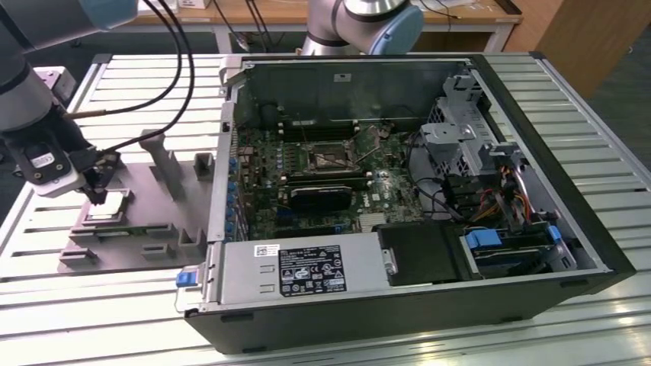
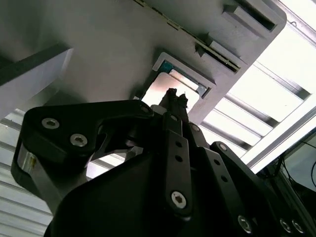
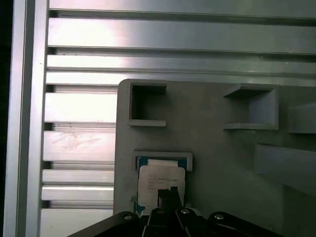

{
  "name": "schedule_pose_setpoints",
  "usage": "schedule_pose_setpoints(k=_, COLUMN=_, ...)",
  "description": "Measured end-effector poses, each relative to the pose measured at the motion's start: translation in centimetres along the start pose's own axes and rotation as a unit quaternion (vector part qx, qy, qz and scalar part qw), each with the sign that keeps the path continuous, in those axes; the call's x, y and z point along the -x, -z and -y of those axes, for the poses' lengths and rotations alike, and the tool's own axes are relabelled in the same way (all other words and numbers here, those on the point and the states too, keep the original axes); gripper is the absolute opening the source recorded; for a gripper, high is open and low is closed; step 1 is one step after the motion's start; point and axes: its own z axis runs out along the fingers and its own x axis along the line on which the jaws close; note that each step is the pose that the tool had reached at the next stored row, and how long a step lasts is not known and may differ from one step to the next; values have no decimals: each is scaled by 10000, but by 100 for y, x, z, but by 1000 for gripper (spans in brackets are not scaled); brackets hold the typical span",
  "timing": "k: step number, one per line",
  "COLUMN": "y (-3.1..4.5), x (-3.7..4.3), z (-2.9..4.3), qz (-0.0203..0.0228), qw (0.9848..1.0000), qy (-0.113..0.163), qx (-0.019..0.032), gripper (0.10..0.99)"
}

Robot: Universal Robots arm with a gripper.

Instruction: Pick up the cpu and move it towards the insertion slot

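Ribbed aluminium tabletop (image 1: 575, 88) across nearly the whole exterior view, pale and glossy, with bright light streaked along the slats at lower left and lower right. Along the top edge, a wooden desk (image 1: 274, 11) on a white frame (image 1: 219, 35), dark cables hanging beneath. Upper right corner, a brown wooden panel (image 1: 575, 30). Far right edge, a strip of dark grey floor (image 1: 633, 107).
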Motion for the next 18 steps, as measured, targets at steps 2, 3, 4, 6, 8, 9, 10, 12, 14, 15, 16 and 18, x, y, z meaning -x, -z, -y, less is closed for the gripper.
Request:
schedule_pose_setpoints(k=2, y=-29, x=-12, z=-8, qz=3, qw=10000, qy=-51, qx=-1, gripper=102)
schedule_pose_setpoints(k=3, y=-47, x=-17, z=-10, qz=4, qw=10000, qy=-74, qx=-2, gripper=102)
schedule_pose_setpoints(k=4, y=-65, x=-23, z=-11, qz=4, qw=10000, qy=-93, qx=-2, gripper=102)
schedule_pose_setpoints(k=6, y=-98, x=-35, z=-9, qz=6, qw=9999, qy=-130, qx=-3, gripper=102)
schedule_pose_setpoints(k=8, y=-130, x=-43, z=-8, qz=8, qw=9999, qy=-165, qx=-3, gripper=102)
schedule_pose_setpoints(k=9, y=-139, x=-44, z=-8, qz=9, qw=9998, qy=-175, qx=-4, gripper=102)
schedule_pose_setpoints(k=10, y=-139, x=-45, z=-8, qz=8, qw=9998, qy=-177, qx=-4, gripper=102)
schedule_pose_setpoints(k=12, y=-139, x=-45, z=-8, qz=8, qw=9998, qy=-178, qx=-4, gripper=102)
schedule_pose_setpoints(k=14, y=-139, x=-45, z=-8, qz=8, qw=9998, qy=-178, qx=-4, gripper=102)
schedule_pose_setpoints(k=15, y=-140, x=-45, z=-8, qz=8, qw=9998, qy=-178, qx=-4, gripper=102)
schedule_pose_setpoints(k=16, y=-140, x=-45, z=-8, qz=8, qw=9998, qy=-178, qx=-4, gripper=114)
schedule_pose_setpoints(k=18, y=-140, x=-45, z=-8, qz=8, qw=9998, qy=-178, qx=-4, gripper=165)
